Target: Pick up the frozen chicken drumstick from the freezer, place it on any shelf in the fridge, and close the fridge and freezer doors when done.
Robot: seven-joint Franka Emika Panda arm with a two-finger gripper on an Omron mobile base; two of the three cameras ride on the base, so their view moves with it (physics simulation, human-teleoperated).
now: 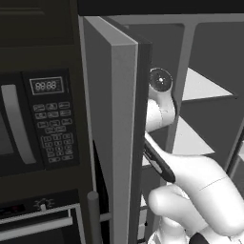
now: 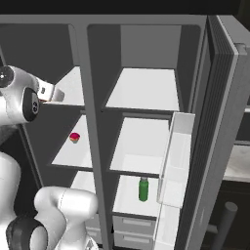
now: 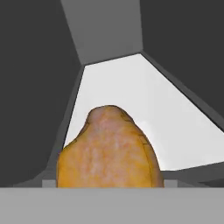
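The golden-brown frozen chicken drumstick (image 3: 109,148) sits low and very close in the hand view, in front of a white shelf of the freezer (image 3: 166,109). My gripper (image 3: 109,183) straddles it, with a grey finger stub at each side of the meat. The fingers hold it. From the right base camera, my hand (image 2: 52,93) reaches in over the freezer's upper shelf (image 2: 73,85). The freezer door (image 1: 112,133) stands open at my left. The fridge door (image 2: 224,122) stands open at my right. White fridge shelves (image 2: 144,90) show in the wider compartment.
A pink-red round item (image 2: 74,137) lies on the freezer's middle shelf. A green bottle (image 2: 143,189) stands on a lower fridge shelf. Door bins (image 2: 176,156) jut from the fridge door. A microwave (image 1: 33,119) and an oven (image 1: 38,224) sit left of the freezer door.
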